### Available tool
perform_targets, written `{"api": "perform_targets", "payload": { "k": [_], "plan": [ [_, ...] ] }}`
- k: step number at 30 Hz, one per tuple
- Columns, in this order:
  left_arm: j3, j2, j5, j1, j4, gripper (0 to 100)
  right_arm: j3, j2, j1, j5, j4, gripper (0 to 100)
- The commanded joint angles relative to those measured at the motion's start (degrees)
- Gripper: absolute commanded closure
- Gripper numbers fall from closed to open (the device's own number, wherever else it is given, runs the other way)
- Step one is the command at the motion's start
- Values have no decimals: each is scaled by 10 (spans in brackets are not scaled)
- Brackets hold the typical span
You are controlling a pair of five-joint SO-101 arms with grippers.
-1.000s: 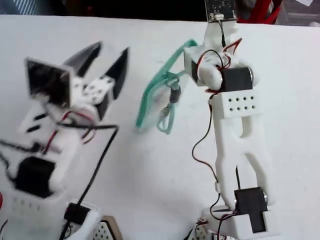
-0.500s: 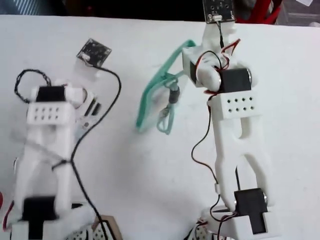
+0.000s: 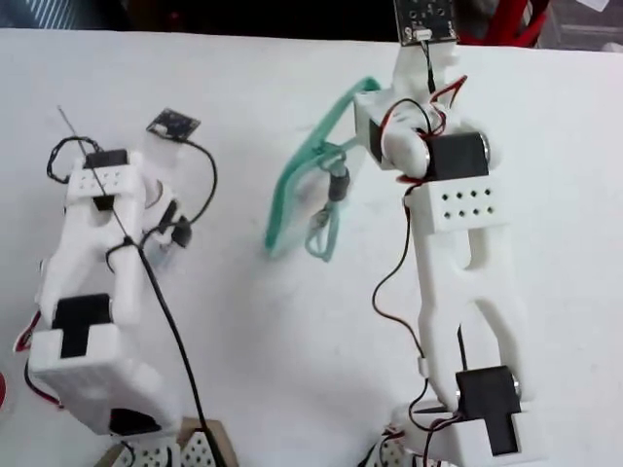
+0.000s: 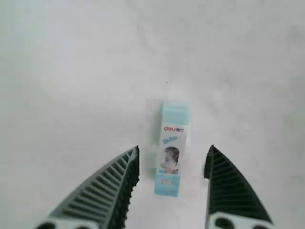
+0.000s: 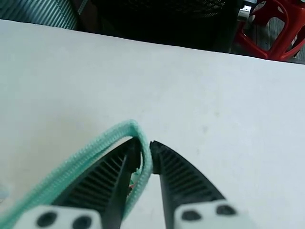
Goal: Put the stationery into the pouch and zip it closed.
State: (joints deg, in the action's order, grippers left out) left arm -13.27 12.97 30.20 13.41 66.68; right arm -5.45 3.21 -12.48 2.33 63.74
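On a white table (image 3: 292, 331) seen from above, the left arm (image 3: 92, 253) is folded low at the table's left side, its wrist bent down toward the surface. The right arm (image 3: 458, 224) stretches up the table's right side to one end of the green-trimmed clear pouch (image 3: 287, 180). The pouch slants from that wrist toward the table's middle, well apart from the left arm, and a loop strap (image 3: 321, 233) lies at its near edge. From the left wrist, the left gripper (image 4: 173, 151) is spread wide over a pale blue eraser (image 4: 170, 143) in a printed sleeve. The eraser lies flat on the bare tabletop between the two ribbed fingers, with a strip of table showing on each side. From the right wrist, the right gripper (image 5: 145, 145) is pinched tight on the pouch's green fabric rim, which curls up and over one finger. A red stool (image 5: 276, 33) stands beyond the table's far edge.
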Motion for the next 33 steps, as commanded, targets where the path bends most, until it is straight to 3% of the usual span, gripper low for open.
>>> {"api": "perform_targets", "payload": {
  "k": [1,7,14,17,21,27,33],
  "plan": [
    [28,29,4,3,-46,767,28,-12,-7,0,2,981],
    [61,73,0,0,-62,778,28,-12,-7,0,0,981],
    [62,73,11,-22,-33,971,28,-12,-7,0,0,981],
    [64,73,55,-38,-3,976,28,-12,-7,0,0,981],
    [81,68,42,-49,27,976,28,-12,-7,0,0,981],
    [256,54,-24,-54,178,976,40,-12,-7,0,-11,981],
    [511,-48,-99,-130,358,976,55,-8,-7,0,-28,981]
  ]
}}
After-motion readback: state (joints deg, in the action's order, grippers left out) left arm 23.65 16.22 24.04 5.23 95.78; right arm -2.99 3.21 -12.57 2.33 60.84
